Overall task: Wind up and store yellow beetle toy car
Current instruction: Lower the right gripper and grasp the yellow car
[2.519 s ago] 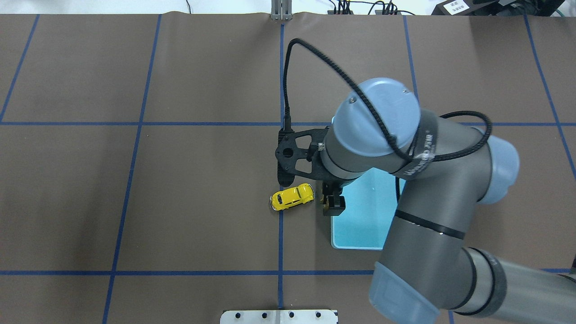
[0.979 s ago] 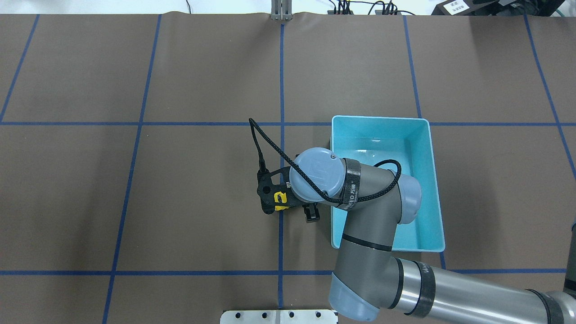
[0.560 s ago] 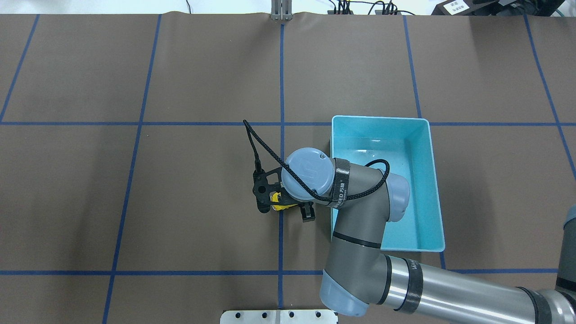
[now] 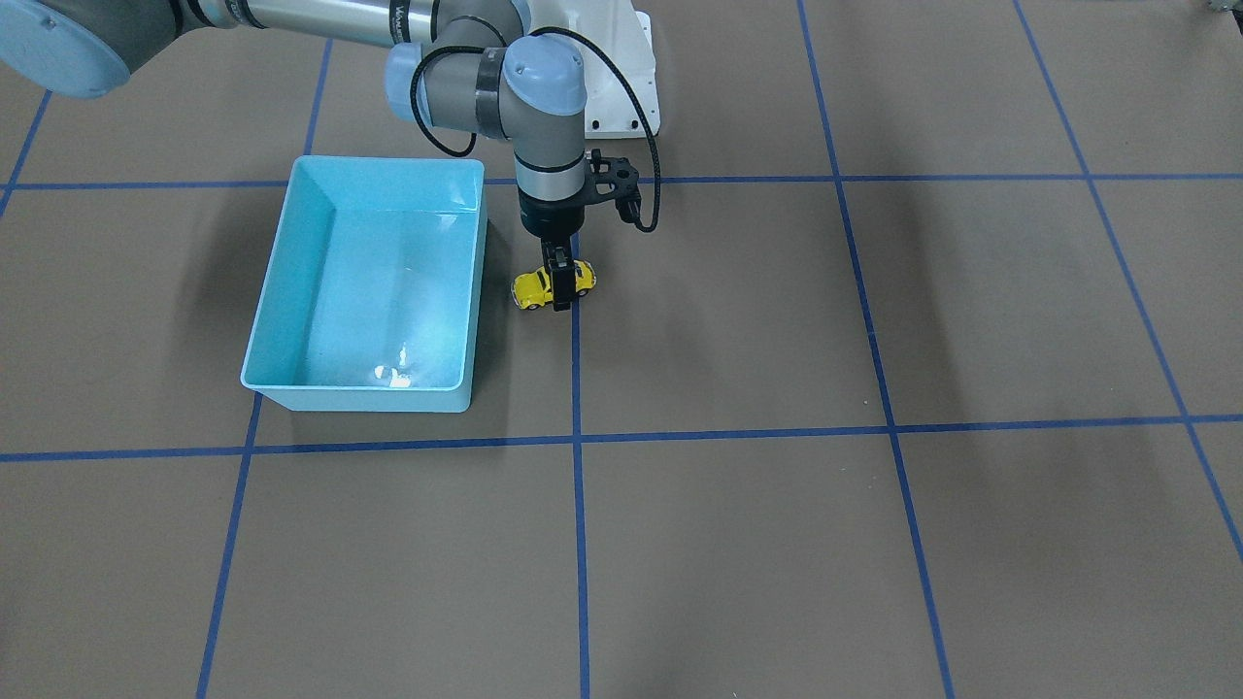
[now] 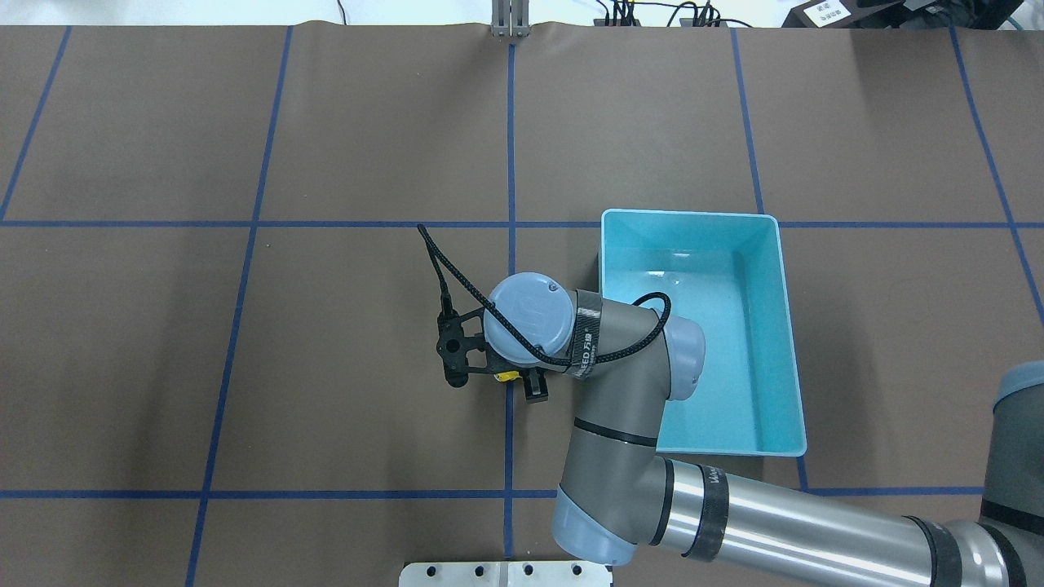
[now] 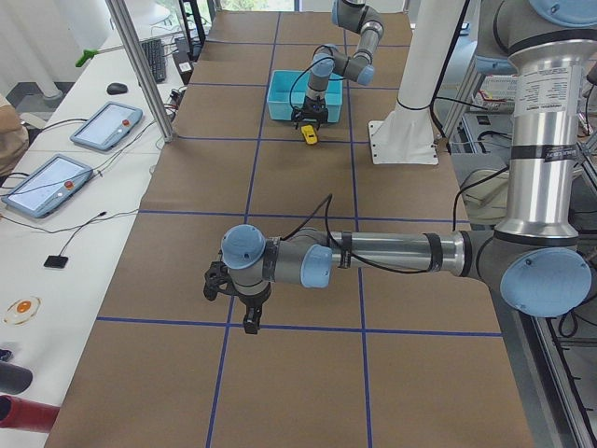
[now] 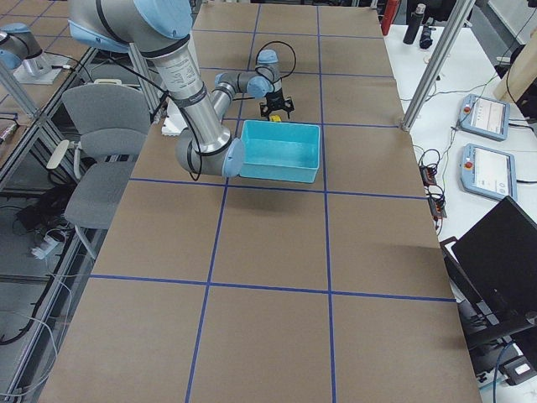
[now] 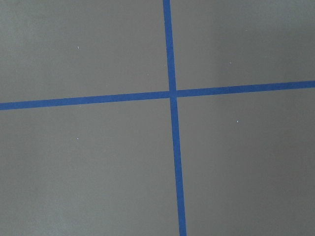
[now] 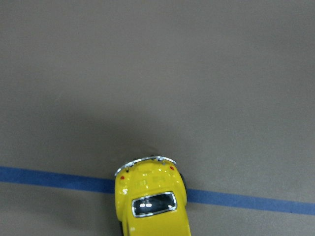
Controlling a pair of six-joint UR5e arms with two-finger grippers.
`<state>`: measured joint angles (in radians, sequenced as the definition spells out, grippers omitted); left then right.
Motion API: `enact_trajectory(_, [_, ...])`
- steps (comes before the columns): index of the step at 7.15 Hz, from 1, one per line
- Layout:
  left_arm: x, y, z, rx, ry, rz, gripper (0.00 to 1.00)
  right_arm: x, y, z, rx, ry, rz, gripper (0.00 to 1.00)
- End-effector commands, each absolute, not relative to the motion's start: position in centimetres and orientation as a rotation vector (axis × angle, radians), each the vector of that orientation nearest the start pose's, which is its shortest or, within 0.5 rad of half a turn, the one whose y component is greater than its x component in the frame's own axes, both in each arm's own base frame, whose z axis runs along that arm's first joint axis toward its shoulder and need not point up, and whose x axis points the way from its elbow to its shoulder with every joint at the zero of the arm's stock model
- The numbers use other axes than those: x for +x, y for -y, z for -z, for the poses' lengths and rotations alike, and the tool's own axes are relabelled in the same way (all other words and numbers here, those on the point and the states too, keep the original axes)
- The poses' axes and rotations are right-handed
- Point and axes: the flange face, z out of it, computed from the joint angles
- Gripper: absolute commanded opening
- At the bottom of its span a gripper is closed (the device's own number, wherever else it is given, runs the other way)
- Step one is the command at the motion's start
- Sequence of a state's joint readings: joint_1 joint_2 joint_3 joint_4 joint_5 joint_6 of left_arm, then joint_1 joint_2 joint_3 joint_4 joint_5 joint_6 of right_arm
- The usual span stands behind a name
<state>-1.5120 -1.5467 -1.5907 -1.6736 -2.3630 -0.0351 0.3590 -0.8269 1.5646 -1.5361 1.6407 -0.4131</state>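
While the wrist hides most of the yellow beetle toy car (image 5: 506, 377), right end effector (image 4: 560, 282) straddling its body, grip unclear, left end effector (image 6: 248, 320) state indiscernible, turquoise bin (image 4: 291, 221) beside the car.

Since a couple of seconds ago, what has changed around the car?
The right pincer has come down from beside the turquoise bin to straddle the yellow beetle toy car, and has been moving leftward in the overhead view. The bin has stayed put, and the car remains on the table.

Bright even light, soft shadows, sharp
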Motion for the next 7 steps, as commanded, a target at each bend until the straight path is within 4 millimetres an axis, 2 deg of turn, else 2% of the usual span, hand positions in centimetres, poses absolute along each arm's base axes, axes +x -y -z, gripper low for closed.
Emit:
enact_trajectory(1, [-3.3,49.1,-64.9,0.055,-0.795,-0.061,1.00,-63.1,36.6,-21.5,0.763,0.412,1.564,0.78])
enact_trajectory(2, [-3.3,49.2,-64.8,0.055,-0.795,-0.058,1.00,-63.0,36.6,-21.4,0.767,0.415,1.560,0.37])
enact_trajectory(3, [-3.3,49.2,-64.7,0.056,-0.796,-0.059,1.00,-62.9,36.6,-21.5,0.756,0.429,1.530,0.02])
enact_trajectory(4, [-3.3,49.2,-64.8,0.054,-0.796,-0.057,1.00,-62.9,36.4,-21.2,0.747,0.443,1.497,0.00])
enact_trajectory(5, [-3.3,49.4,-64.5,0.060,-0.795,-0.059,1.00,-62.5,36.2,-19.3,0.769,0.465,1.480,0.00])
enact_trajectory(6, [-3.3,49.3,-64.9,0.053,-0.795,-0.056,1.00,-61.8,35.9,-15.4,0.785,0.532,1.481,0.00])
enact_trajectory(7, [-3.3,49.4,-64.6,0.059,-0.795,-0.059,1.00,-59.9,36.7,-10.1,0.788,0.551,1.467,0.00])
